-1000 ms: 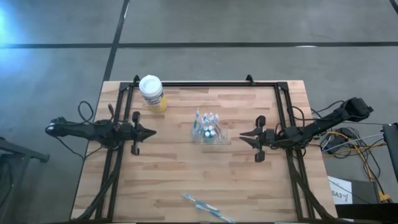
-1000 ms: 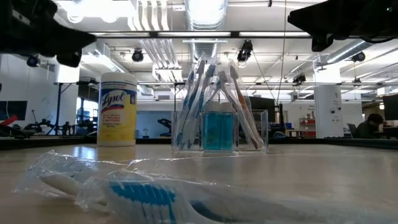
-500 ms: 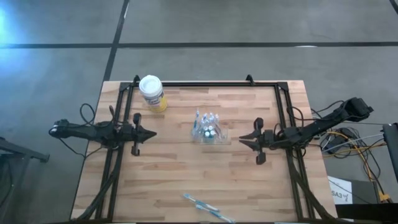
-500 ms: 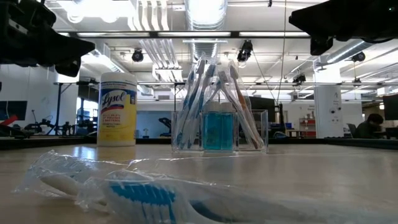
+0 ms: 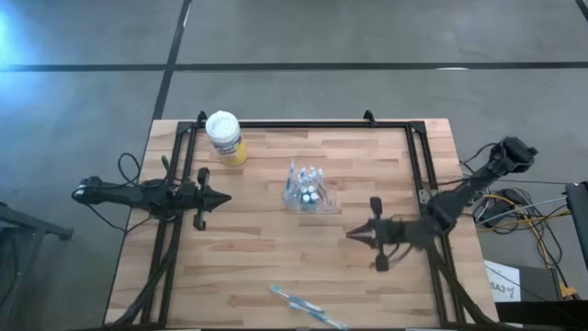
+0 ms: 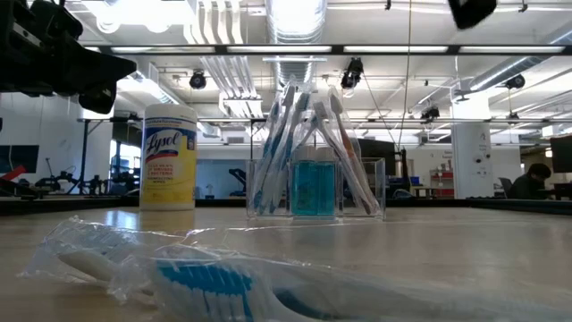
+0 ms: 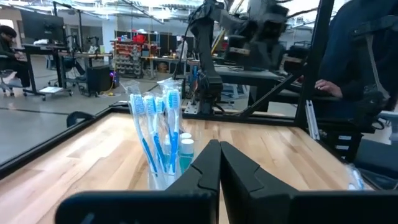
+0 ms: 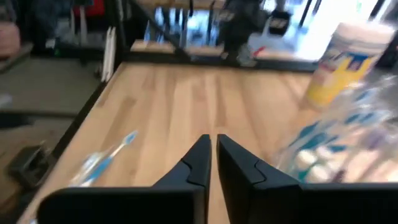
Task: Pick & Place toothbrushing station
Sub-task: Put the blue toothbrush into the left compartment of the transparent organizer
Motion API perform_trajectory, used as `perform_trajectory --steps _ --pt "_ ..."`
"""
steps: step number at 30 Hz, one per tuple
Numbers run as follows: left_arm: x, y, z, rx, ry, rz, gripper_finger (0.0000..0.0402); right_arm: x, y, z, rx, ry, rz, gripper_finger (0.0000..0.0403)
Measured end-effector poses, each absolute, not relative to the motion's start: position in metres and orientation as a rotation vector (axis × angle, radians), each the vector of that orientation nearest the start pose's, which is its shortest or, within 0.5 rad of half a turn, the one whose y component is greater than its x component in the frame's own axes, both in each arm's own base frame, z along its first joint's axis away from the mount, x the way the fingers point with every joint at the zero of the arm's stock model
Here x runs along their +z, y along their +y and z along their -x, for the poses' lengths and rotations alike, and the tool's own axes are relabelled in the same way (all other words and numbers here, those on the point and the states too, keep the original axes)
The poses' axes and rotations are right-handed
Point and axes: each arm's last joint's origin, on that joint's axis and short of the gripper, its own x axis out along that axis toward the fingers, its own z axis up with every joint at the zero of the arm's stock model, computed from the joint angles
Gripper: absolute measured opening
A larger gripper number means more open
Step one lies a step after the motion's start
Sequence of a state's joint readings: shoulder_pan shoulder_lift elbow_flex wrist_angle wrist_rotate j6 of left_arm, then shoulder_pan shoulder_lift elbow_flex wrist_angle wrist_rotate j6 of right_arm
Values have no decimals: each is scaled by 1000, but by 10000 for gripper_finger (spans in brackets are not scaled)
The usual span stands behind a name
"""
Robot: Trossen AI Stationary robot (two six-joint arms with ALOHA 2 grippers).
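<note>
1. Toothbrush holder (image 5: pixel 309 195): stands upright at table centre, loaded with blue-and-white toothbrushes (image 7: pixel 158 134).
2. Wrapped toothbrush (image 5: pixel 303 304): lies flat near the table's front edge.
3. Left gripper (image 5: pixel 224 196): fingers together, empty, left of the holder.
4. Right gripper (image 5: pixel 352 234): fingers together, empty, right-front of the holder.

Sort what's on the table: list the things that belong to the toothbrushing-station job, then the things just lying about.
Belongs to the job:
- clear holder of toothbrushes, mid-table
- small white-topped tubes inside the holder
- wrapped toothbrush, near the table's front edge

Just lying about:
- yellow wipes canister, behind and left of the holder
</note>
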State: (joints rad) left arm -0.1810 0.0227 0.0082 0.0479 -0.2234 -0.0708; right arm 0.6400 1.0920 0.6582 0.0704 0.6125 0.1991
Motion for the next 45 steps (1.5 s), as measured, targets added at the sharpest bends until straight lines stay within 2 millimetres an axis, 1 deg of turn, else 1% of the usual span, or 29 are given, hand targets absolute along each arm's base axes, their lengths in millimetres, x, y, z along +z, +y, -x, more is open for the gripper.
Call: perform_trajectory --steps 4,9,12,15,17,22,26,28,31,37,41,45 --pt "169 -12 -98 4 -28 89 7 277 154 -204 5 410 13 10" --pt "169 -13 -97 -18 -26 93 7 295 185 -216 -59 521 -14 9" --pt "170 -13 -97 -29 -24 94 7 298 201 -225 -111 605 -60 8" --pt "170 -13 -97 -32 -24 93 7 294 218 -235 -137 688 -110 8" --pt "170 -13 -97 -32 -25 94 7 290 230 -242 -143 739 -153 8" --pt "170 -14 -97 -36 -28 114 7 278 253 -258 -164 852 -338 8" --pt "170 -14 -97 -48 -25 120 7 263 269 -272 -184 888 -376 10" --pt "170 -14 -97 -66 -24 122 7 254 278 -278 -156 949 -386 19" --pt "169 -15 -97 -72 -21 121 7 237 289 -287 -147 1003 -381 46" --pt "169 -15 -98 -73 -15 120 7 206 308 -304 -163 1065 -391 127" --pt "169 -15 -98 -74 -15 121 7 194 322 -312 -104 1152 -415 178" --pt "168 -15 -98 -87 -11 129 7 182 330 -319 -94 1208 -435 206"
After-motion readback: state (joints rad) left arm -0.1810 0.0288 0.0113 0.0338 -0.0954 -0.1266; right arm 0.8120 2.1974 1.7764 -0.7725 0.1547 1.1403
